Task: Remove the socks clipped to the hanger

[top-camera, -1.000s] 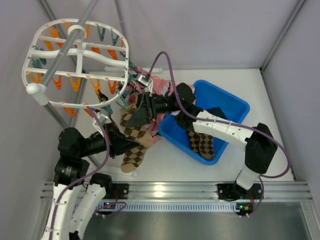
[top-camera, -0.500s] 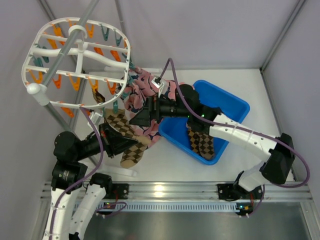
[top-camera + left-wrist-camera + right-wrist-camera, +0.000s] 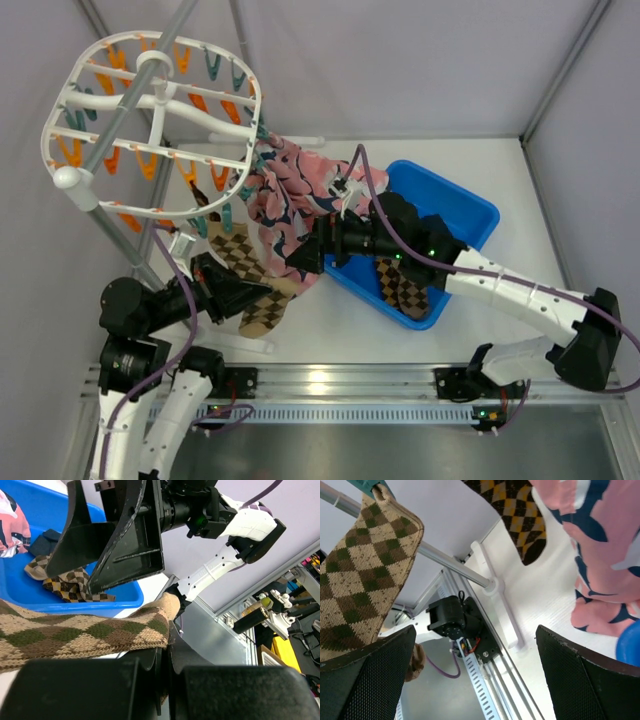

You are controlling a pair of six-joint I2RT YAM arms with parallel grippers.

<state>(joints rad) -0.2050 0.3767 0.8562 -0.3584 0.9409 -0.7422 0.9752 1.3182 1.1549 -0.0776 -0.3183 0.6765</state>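
Left gripper (image 3: 243,292), left of centre, clamps the tan checkered knit sock (image 3: 262,312) hanging from the white plastic oval hanger (image 3: 150,103). Right gripper (image 3: 305,258), now lower, gapes empty.

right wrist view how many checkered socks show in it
2. A tan-and-green sock hangs at the left from a teal clip; a darker brown-and-yellow sock hangs at top centre. Others may lie outside this view.

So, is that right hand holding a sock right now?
No, the right hand is spread wide open, with nothing between its fingers.
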